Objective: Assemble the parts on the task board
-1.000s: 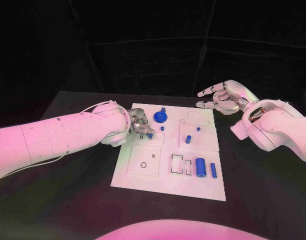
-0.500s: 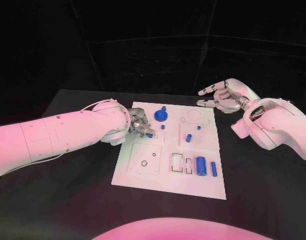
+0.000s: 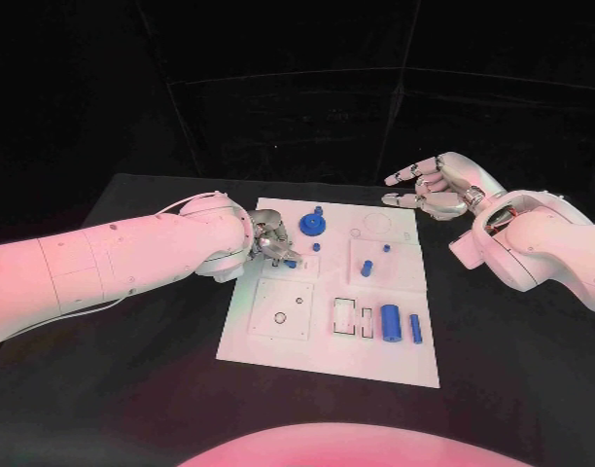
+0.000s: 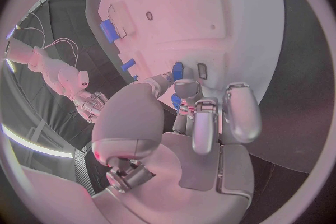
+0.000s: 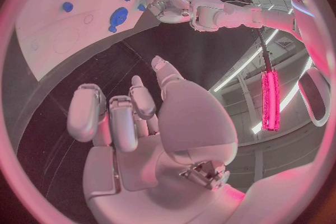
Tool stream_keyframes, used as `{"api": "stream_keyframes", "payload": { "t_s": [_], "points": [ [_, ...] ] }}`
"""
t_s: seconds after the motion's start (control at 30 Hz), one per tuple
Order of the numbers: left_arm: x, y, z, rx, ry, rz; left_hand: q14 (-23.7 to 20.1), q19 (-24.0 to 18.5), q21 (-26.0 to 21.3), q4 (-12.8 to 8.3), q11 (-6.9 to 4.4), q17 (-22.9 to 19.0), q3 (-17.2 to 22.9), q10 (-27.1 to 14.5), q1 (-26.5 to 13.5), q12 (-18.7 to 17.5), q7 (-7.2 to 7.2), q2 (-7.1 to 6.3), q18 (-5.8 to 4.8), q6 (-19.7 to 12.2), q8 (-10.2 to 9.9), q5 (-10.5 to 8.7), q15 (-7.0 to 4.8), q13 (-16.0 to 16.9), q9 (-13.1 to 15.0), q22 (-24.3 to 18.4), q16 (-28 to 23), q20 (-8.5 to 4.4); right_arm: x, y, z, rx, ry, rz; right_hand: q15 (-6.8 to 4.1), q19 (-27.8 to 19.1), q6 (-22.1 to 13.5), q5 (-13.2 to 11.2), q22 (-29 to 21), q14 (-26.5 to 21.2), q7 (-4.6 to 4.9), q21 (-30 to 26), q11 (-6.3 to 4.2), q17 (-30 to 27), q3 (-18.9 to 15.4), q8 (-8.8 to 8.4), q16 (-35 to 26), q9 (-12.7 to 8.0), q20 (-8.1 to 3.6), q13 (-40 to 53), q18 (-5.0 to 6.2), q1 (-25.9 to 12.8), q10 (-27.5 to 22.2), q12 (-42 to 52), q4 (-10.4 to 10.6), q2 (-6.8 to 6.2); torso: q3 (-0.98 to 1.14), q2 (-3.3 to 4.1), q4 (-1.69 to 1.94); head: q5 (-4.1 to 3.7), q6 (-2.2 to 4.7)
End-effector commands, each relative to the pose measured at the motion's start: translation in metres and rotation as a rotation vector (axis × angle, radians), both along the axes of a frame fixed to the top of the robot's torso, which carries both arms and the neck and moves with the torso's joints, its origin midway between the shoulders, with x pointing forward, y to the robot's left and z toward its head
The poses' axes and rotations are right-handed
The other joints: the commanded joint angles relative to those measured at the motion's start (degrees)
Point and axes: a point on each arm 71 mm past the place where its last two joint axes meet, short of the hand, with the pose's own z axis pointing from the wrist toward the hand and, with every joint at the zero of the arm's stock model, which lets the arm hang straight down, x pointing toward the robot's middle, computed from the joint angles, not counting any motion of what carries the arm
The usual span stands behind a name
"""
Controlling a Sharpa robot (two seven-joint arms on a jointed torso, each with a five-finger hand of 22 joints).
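The left hand [image 3: 269, 243], just left of centre in the head view, pinches a small blue part [image 3: 291, 263] in its fingers [image 4: 187, 89] over the upper left area of the task board [image 3: 312, 345]; seating it looks like the step in hand. Its long axis I cannot tell, so the next move calls for squaring it with its slot before pressing down. The right hand [image 3: 436, 190], upper right, hovers off the board's far corner, fingers loosely spread and holding nothing.

Head camera overhead, 2 wrist fisheyes close behind hands, task board [image 3: 329, 336] shared.
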Motion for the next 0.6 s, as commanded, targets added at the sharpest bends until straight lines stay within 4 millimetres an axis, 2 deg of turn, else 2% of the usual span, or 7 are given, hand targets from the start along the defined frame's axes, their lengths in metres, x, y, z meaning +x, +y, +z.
{"api": "stream_keyframes", "payload": {
  "t_s": [0.03, 0.2, 0.37, 0.6],
  "points": [
    [-0.0008, -0.0015, -0.0024, 0.011, 0.01, -0.011, 5.9, 0.5, 0.3, -8.1, -0.07, 15.1, 7.5, 0.4, -1.3, 0.3, -0.24, -0.42, -0.26, 0.9, -0.1, -0.12, -0.2, 0.2, -0.3, 0.2, 0.2, -0.13, -0.0004, 0.0015, 0.0011, 0.003, 0.002, 0.012, -0.38, -0.3, 0.3, 0.4, -0.1, 3.3, -0.03, -0.2, -0.18, 2.0, -0.2, 0.3, -0.2, -0.1, -0.2, -0.1, 0.07, 0.1, -0.1, -0.3, 0.0, 0.44, 0.03, -0.01, -0.02, -0.01, 0.0],
    [0.0001, -0.0021, -0.0028, 0.013, 0.011, -0.01, 5.9, 0.7, 0.6, -6.7, -0.3, 15.1, 5.0, 0.5, -2.8, 0.5, -0.44, -0.62, -0.4, 1.9, -0.5, -0.17, -0.45, 0.3, -0.6, 0.9, 0.2, -0.35, -0.0005, 0.0017, 0.0011, 0.003, 0.003, 0.013, -0.4, -0.4, 0.4, 0.7, -0.2, 3.3, -0.03, -0.3, -0.19, 1.9, -0.2, 0.33, -0.2, -0.1, -0.21, -0.1, 0.08, 0.1, -0.1, -0.3, 0.1, 0.54, 0.02, 0.0, -0.03, -0.06, 0.01],
    [0.0008, -0.0018, -0.0032, 0.018, 0.014, -0.006, 5.9, 1.0, 1.1, -5.2, -0.42, 15.1, 3.3, 1.1, -4.2, 1.6, -0.61, -0.28, -0.55, 2.8, -0.5, -0.11, -0.57, 1.6, -0.7, 1.6, 0.2, -0.49, -0.0005, 0.0014, 0.0011, 0.003, 0.003, 0.012, -0.44, -0.3, 0.4, 2.2, -0.3, 3.3, -0.07, -0.3, -0.23, 1.8, -0.4, 0.42, -0.3, -0.1, -0.26, -0.2, 0.09, 0.1, -0.2, -0.3, 0.3, 0.61, 0.02, -0.01, -0.01, -0.11, -0.02],
    [0.0023, -0.0018, -0.0036, 0.022, 0.012, 0.003, 5.9, 1.1, 1.3, -4.0, -0.56, 15.1, 1.8, 1.4, -5.6, 2.3, -0.77, -0.25, -0.6, 3.4, -0.5, -0.07, -0.69, 2.3, -0.6, 2.0, 0.2, -0.61, -0.0005, 0.0011, 0.0012, 0.003, 0.002, 0.01, -0.45, -0.4, 0.3, 3.0, -0.5, 3.3, -0.07, -0.4, -0.25, 1.8, -0.4, 0.45, -0.3, -0.1, -0.28, -0.3, 0.12, 0.2, -0.3, -0.4, 0.3, 0.61, -0.01, -0.01, -0.01, -0.2, 0.02]
  ]
}}
